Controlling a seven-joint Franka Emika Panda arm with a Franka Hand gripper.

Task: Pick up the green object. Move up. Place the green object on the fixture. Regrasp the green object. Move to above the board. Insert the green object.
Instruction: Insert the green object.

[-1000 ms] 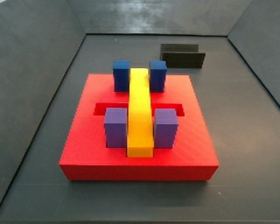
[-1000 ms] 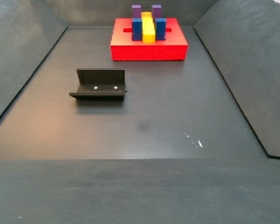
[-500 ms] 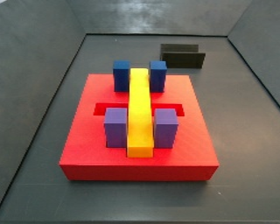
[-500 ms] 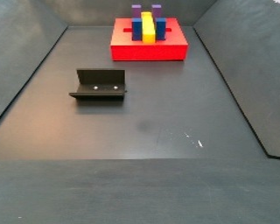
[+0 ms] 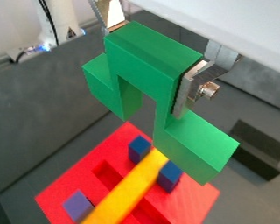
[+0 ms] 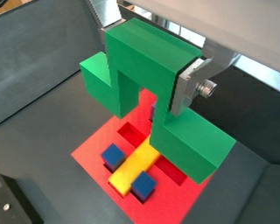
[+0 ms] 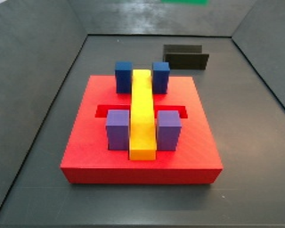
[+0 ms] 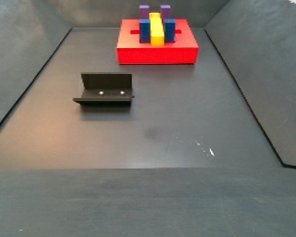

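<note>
Gripper (image 5: 154, 68): silver fingers clamped on the green object (image 5: 154, 101), held high over the board (image 5: 166, 197) in both wrist views. Board (image 7: 139, 147): red, bearing 2 blue blocks (image 7: 142, 75), 2 purple blocks (image 7: 142, 130), 1 yellow bar (image 7: 142, 111). Fixture (image 8: 104, 91): on the floor, well apart from the board.

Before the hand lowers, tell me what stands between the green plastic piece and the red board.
The yellow bar and the blue and purple blocks. The hand holds the green plastic piece in open air above the red board, whose yellow bar and blocks sit below.
</note>
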